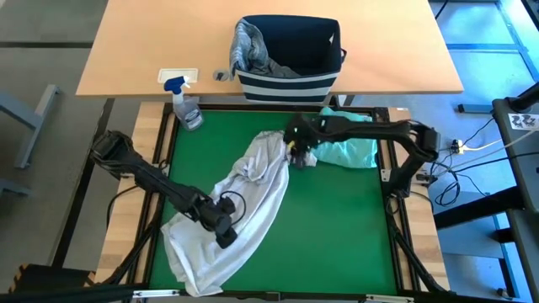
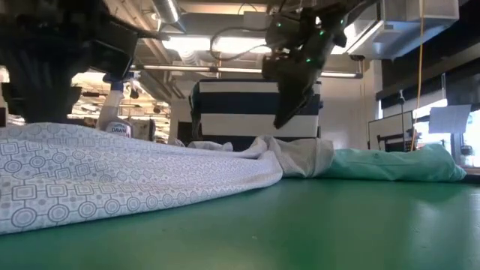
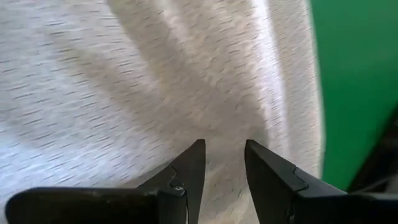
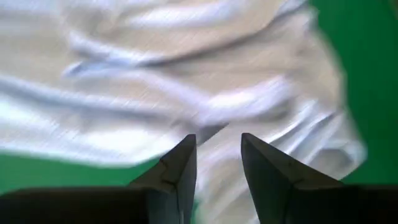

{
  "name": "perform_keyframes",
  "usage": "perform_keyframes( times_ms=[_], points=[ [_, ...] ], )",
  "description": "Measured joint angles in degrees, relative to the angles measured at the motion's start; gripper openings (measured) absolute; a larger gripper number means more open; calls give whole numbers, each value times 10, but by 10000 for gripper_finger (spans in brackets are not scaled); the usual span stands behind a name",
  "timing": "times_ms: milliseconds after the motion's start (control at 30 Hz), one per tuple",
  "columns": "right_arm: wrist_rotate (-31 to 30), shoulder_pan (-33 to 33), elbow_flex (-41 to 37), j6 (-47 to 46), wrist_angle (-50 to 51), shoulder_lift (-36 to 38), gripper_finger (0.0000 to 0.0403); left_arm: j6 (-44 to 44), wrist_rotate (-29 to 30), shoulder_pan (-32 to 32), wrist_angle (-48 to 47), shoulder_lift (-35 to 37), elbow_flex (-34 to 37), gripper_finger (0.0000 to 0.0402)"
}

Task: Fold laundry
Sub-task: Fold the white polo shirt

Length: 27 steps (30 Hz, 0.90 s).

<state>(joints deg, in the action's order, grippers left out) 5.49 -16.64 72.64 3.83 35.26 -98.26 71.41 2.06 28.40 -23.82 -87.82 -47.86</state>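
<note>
Patterned white shirt (image 1: 236, 210) sprawls diagonally across the green worktop (image 1: 337, 227), mint garment (image 1: 349, 150) bunched beside its far end. Left claw (image 1: 226, 236) and right claw (image 1: 301, 153) hover above it, fingers apart, empty. Closing now risks pinching several layers and dragging cloth askew.

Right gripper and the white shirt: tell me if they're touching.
Apart. In the low view the right gripper hangs above the white shirt, with the basket showing in the gap below its fingertips.

Parted jaws above rumpled pale garment (image 4: 186, 81)
</note>
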Motion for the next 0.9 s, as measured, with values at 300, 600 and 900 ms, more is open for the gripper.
perform_keyframes(
  times_ms=[300,600,900],
  points=[
    [-138,72,-84,-51,63,3,126,-8,12,42,-76,-27,12,108],
    [-246,12,-174,80,-190,-39,126,127,-40,140,4,-39,42,108],
    [-265,-93,-139,219,-377,-96,127,211,-6,163,43,-41,44,108]
  ],
)
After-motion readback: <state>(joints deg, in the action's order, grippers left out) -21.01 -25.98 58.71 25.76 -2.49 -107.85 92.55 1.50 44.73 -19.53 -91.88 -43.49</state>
